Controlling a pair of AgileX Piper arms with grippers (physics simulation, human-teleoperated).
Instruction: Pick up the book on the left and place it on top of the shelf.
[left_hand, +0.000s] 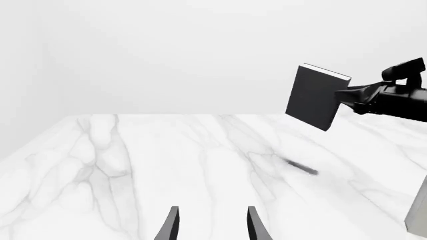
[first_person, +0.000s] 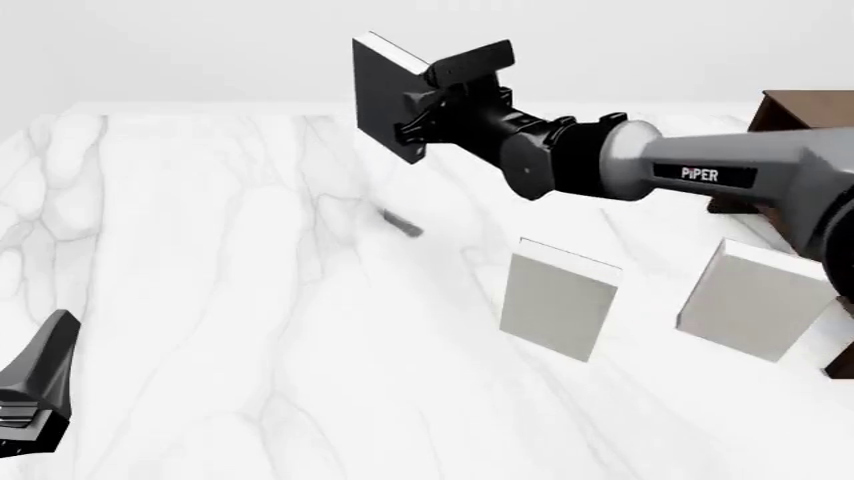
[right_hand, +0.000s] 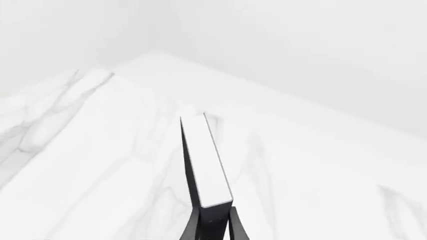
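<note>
The charcoal-black rectangular book is pinched in the right pincer, raised above the white marble surface. The left pincer is spread, with nothing between its fingers.

Setting: simulated test scene, not a real room. Evidence: flat, featureless pale grey-white backdrop with no furniture or fixtures; white marble-veined table spreading out below and ahead of the right gripper; uniform rendered surfaces and soft blurred shadows. Only props: plain light grey books and a dark brown shelf, both behind that gripper, toward its arm's base.
</note>
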